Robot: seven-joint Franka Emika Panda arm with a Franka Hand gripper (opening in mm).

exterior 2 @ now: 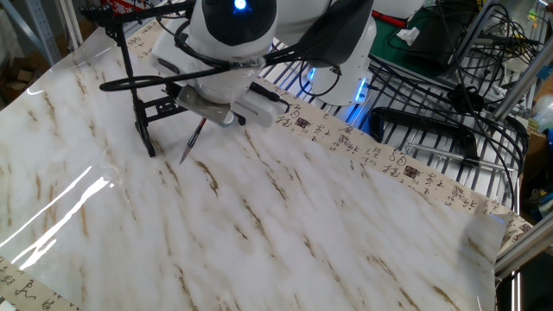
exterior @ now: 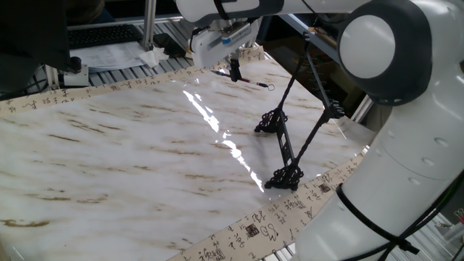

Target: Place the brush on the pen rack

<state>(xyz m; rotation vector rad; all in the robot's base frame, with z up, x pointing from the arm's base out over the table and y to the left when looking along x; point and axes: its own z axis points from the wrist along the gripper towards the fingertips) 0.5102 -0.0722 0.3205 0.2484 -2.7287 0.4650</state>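
In one fixed view, the white two-finger gripper (exterior: 235, 70) clamps the thin reddish-brown brush (exterior: 255, 83) above the marble table (exterior: 123, 159), beyond the black rod pen rack (exterior: 286, 145). In the other fixed view, the brush (exterior 2: 191, 143) slants tip-down just beside the rack (exterior 2: 138, 95).

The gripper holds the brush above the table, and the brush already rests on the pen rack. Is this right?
Not quite. The gripper does hold the brush above the table, but the brush is not on the pen rack; it hangs apart from it, as one fixed view shows.

Tool (exterior: 235, 70) grips brush (exterior: 254, 82) above table (exterior: 109, 159); pen rack (exterior: 290, 138) apart.
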